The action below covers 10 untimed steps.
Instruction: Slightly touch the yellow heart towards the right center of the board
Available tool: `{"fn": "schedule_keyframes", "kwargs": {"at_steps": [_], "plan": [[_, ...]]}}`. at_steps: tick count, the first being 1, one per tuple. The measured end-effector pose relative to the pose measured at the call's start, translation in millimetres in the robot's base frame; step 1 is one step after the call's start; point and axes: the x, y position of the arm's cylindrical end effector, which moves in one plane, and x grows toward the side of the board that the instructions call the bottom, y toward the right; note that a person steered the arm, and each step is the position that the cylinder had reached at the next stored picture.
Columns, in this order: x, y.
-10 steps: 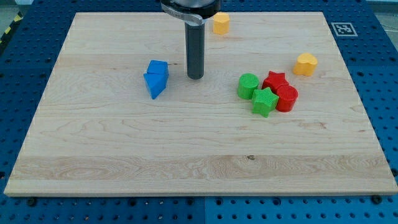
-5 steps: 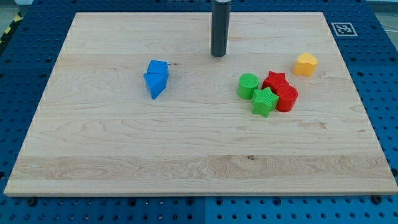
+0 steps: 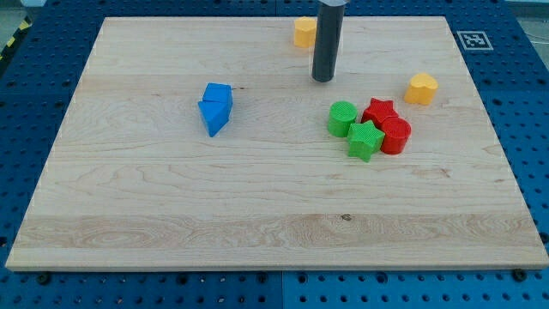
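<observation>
Eight small blocks lay on the wooden board (image 3: 171, 197), which filled most of the view, with the blue pegboard table (image 3: 532, 103) showing around it. Largest of the things on it was my rod, a plain dark bar with nothing to spread or pinch; my tip (image 3: 322, 80) rested on bare wood in the far middle of the board.

Just near and right of my tip sat a tight cluster: a green cylinder (image 3: 342, 118), a green star (image 3: 364, 140), a red star (image 3: 379, 112) and a red cylinder (image 3: 395, 136), all touching or nearly so. Two blue blocks (image 3: 215, 107), pressed together, sat well apart on the left. A yellow block (image 3: 304, 31), shape unclear, sat at the far edge, just left of the rod.

The yellow heart (image 3: 421, 88) lay at the far right, apart from the red star. It looked a light, stiff plastic piece, likely to slide easily on smooth wood, so a soft nudge on its far side should carry it toward the right centre. The red star stood close to that approach.
</observation>
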Motion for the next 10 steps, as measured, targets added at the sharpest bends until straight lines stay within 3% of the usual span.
{"fn": "schedule_keyframes", "kwargs": {"at_steps": [5,10], "plan": [[6.4,68.9],[11.5,93.1]]}}
